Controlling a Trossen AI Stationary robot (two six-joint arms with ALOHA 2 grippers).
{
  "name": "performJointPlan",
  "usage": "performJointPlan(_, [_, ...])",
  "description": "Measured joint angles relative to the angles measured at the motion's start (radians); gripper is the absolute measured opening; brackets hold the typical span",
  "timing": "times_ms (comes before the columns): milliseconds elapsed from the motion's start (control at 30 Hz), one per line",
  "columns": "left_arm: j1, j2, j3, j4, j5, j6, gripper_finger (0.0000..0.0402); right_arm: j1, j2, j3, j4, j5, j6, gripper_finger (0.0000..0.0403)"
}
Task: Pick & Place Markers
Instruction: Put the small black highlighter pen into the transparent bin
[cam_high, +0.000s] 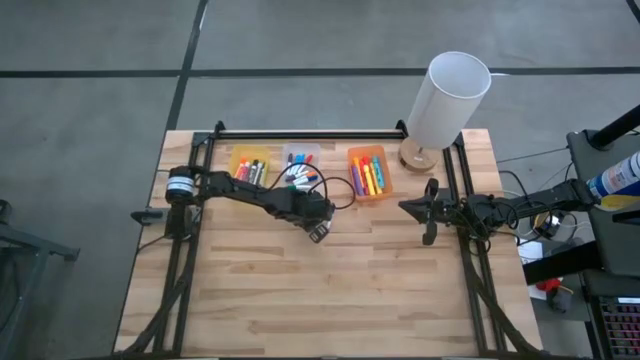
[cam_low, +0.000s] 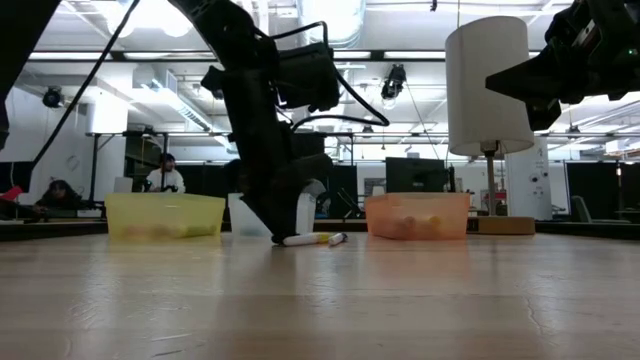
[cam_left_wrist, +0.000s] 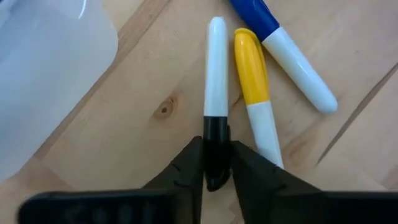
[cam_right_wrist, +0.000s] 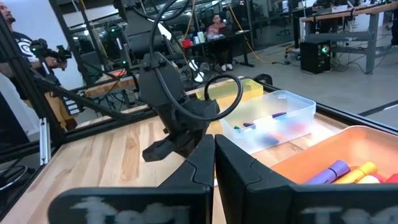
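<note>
step: left tool (cam_left_wrist: 216, 163) is down at the table (cam_high: 300, 300), fingers (cam_left_wrist: 186, 165) clamped on the black cap end of a white-bodied marker (cam_left_wrist: 216, 81). Judging by that, this is the pick of that marker.
grip note: hold is at the far end of the pen, not mid-body. Expect it to droop or swing on lift, so go straight up and slowly, and check it stays level before travel.
marker location: lying flat on the wood just in front of the clear bin (cam_high: 301, 160), where the left tool (cam_high: 320, 229) sits in the overhead view.
neighbours: yellow-capped marker (cam_left_wrist: 254, 93) lies just beside the held one, nearly parallel. Blue-capped marker (cam_left_wrist: 286, 50) is angled off near the yellow cap. I can't tell whether the right finger touches the yellow one's white body, so it may drag on lift.
bins: yellow bin (cam_high: 250, 163), clear bin and orange bin (cam_high: 369, 172) stand in a row at the back of the table, all with markers inside. Which bin this pen belongs in, I can't tell.
path: clear bin wall is close to the tool, so clear the rim before moving over it.
right tool: (cam_right_wrist: 214, 163) fingers together, holding nothing, parked up off the table at the right side (cam_high: 427, 210), well apart from the work.
other obstacles: white lamp (cam_high: 443, 105) at the back right corner, near the orange bin. Left arm's cable loops above the bins, so watch for a snag.
room: people sit at desks beyond the table, not near the arms.
</note>
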Motion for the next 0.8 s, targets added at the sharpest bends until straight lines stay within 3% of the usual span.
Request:
performJointPlan(167, [-0.001,-0.02,-0.003,-0.006,0.0,0.02,0.0021,0.0,0.0,0.0,0.0,0.0,0.0,0.0009])
performJointPlan(633, [-0.023,-0.148,0.033,-0.034,0.006,0.088,0.0031,0.0,0.001,0.0,0.0,0.0,0.0,0.0009])
performJointPlan(800, [-0.016,-0.229,0.032,-0.064,-0.11,0.111,0.0031,0.0,0.001,0.0,0.0,0.0,0.0,0.0009])
